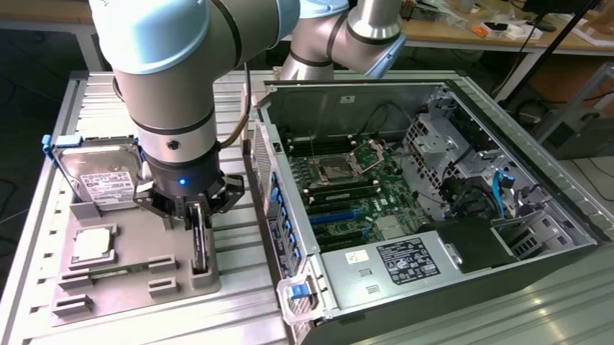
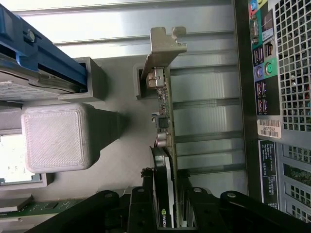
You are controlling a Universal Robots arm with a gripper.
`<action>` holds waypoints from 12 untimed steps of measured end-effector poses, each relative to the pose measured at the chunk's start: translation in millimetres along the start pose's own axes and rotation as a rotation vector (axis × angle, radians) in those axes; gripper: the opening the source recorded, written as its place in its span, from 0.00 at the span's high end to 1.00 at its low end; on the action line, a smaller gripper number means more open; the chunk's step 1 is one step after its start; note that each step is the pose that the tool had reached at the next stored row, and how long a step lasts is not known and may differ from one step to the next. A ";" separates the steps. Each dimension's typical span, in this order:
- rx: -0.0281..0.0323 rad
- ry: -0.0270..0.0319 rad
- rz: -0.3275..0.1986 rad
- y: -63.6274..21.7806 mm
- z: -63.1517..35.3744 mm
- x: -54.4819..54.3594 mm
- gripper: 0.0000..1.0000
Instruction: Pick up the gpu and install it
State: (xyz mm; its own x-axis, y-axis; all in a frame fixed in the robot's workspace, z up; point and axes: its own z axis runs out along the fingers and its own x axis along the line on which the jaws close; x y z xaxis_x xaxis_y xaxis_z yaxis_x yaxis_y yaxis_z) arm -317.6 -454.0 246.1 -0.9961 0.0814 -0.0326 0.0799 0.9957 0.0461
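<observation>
On the exterior view's left, a grey holder tray [image 1: 125,286] [image 2: 121,160] sits on the slatted metal table [image 1: 251,291] [image 2: 206,114]. In its slots are a silver hard drive [image 1: 96,177] [image 2: 19,90] in a blue-edged carrier, a square processor [image 1: 91,246], a slim green memory stick [image 1: 111,273] [image 2: 43,208] and the gpu [image 1: 200,248] [image 2: 164,104]. The card stands on its long edge at the tray's side nearest the computer case [image 1: 384,97] [image 2: 286,73]. The case lies open just beside the tray, showing its motherboard [image 1: 350,194], cables and a labelled power supply [image 1: 408,259].

The gripper [image 1: 198,215] [image 2: 165,183] sits low, straddling the gpu's upper edge. It has clamped the card. The arm hides much of the card's length in the exterior view, and the wrist view cuts its far end off.

The gpu is thin and dark, with small components along its edge. Its silver bracket [image 2: 164,46] has a bent tab and rests in a grey slot.
</observation>
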 end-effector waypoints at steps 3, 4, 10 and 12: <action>-0.0002 -0.0005 0.000 0.0 0.6 0.0 0.67; -0.0002 -0.0007 0.000 -0.1 1.0 0.0 0.67; 0.0000 -0.0006 0.000 -0.1 1.4 0.0 0.67; 0.0000 -0.0007 0.000 -0.1 1.4 0.0 0.67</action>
State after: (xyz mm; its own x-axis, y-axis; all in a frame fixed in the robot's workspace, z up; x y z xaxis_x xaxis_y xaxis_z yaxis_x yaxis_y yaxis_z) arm -317.6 -454.0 244.7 -0.9961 0.0814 -0.0333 0.0798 0.9957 0.0461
